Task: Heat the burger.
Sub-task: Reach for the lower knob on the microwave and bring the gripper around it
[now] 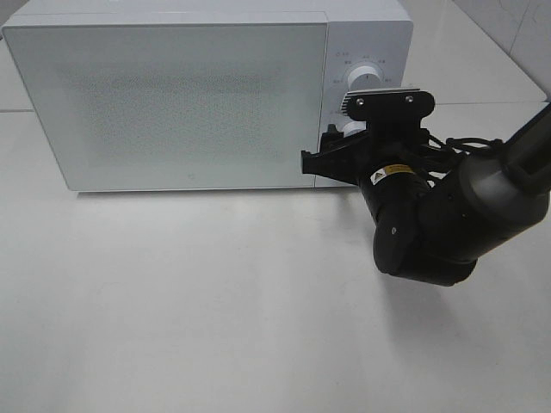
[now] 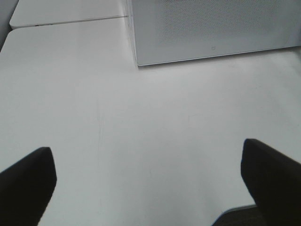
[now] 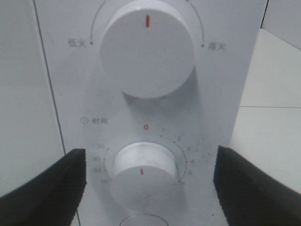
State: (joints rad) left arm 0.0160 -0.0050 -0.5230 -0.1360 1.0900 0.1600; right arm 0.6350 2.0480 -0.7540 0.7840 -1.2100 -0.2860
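Setting the timer looks like the step in hand. Left gripper (image 2: 149,181): jaws wide apart, holding nothing, over the table (image 2: 141,117). One microwave (image 1: 172,95), door closed; burger not visible, presumably inside. Two knobs: power knob (image 3: 147,49), timer knob (image 3: 143,172). Right gripper (image 3: 150,188): jaws apart, straddling the timer knob, not gripping. Next: close squarely on it, then turn.

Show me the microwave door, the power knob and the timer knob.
microwave door (image 1: 172,103), exterior high view, middle of the panel.
power knob (image 3: 147,49), right wrist view, centre of its face.
timer knob (image 3: 142,175), right wrist view, face by its red mark.
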